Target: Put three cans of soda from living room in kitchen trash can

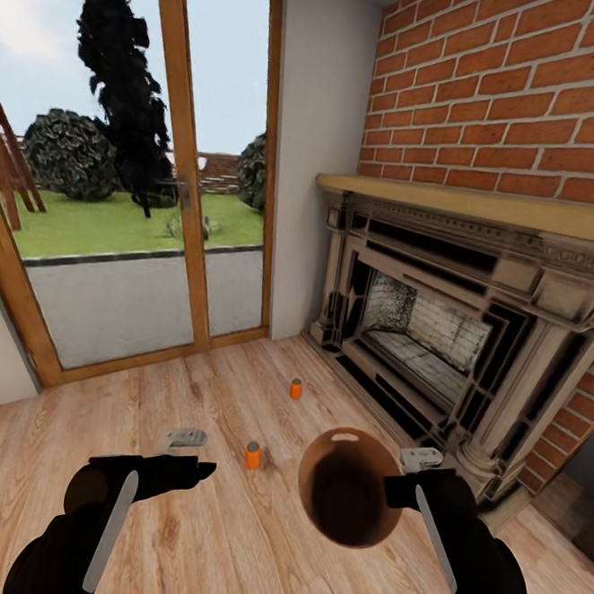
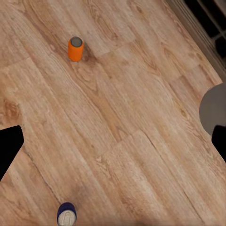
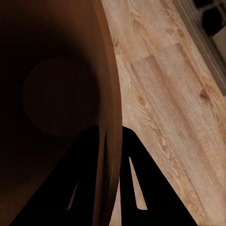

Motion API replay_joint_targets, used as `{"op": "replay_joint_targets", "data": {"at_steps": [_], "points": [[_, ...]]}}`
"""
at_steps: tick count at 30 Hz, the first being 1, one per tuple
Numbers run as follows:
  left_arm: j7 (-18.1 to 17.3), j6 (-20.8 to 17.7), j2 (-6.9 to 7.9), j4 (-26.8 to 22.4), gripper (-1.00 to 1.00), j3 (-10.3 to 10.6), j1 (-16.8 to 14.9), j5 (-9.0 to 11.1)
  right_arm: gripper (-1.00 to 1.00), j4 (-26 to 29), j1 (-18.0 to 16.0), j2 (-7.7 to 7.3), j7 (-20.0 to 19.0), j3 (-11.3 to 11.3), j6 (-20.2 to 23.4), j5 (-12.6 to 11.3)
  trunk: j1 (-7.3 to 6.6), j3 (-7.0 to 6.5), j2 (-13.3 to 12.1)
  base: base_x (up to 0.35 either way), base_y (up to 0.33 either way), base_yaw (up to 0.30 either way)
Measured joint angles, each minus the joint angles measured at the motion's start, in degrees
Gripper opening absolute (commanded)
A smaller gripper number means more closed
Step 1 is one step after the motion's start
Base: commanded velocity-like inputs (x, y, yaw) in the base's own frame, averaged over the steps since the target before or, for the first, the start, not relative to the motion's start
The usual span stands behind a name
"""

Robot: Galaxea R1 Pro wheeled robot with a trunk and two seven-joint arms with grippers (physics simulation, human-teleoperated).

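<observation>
The right gripper (image 3: pixel 110 188) pinches the rim of the tash can (image 1: pixel 349 500), at 3 o'clock in the head view. The left gripper (image 1: pixel 186 438) seems spread. Two orange soda cans (image 1: pixel 253 454) (image 1: pixel 296 388) stand on the floor to the left of the bin; a blue soda can (image 2: pixel 67 213) shows below the left wrist.

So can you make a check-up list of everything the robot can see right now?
Surface: light wood plank floor, bare between the things.
Job's things: two orange cans upright on the floor; blue can upright at the left wrist view's edge; brown bin held off the floor, nothing visible in its dark inside.
Clutter: nothing seen.
Grippers: left gripper hovers over the floor, holding nothing, fingers apart; right gripper clamped on the bin's rim.
Cables: nothing seen.
Surroundings: dark fireplace under a brick chimney; glass doors onto a garden.
</observation>
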State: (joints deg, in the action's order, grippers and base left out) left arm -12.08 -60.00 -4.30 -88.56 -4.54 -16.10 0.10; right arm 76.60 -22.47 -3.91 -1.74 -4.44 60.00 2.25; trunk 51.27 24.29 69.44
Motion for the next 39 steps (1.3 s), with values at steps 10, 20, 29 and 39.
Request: {"op": "replay_joint_targets", "data": {"at_steps": [10,20,29,39], "points": [[0.12,0.0,0.0,0.05,1.0,-0.14,0.02,-0.1,-1.0,-0.24,0.0,0.04,0.02,-0.07,0.0,0.15,0.0,0.92,0.0,0.0,0.0,0.0],[0.12,0.0,-0.09,0.13,1.0,-0.19,0.02,-0.28,-1.0,-0.3,0.0,0.04,0.02,-0.05,0.0,0.22,1.97,3.45,3.59,0.0,0.0,0.0],[0.15,0.0,-0.12,0.4,1.0,-0.2,-0.05,-0.27,-1.0,-0.34,0.0,0.04,0.02,-0.04,0.0,0.22,3.95,5.9,7.2,0.0,0.0,0.0],[0.63,0.0,-0.35,7.26,1.0,-0.2,-0.35,-0.27,-1.0,-0.42,0.0,0.03,0.01,0.13,0.0,0.14,6.15,8.63,11.22,0.0,0.0,0.0]]}}
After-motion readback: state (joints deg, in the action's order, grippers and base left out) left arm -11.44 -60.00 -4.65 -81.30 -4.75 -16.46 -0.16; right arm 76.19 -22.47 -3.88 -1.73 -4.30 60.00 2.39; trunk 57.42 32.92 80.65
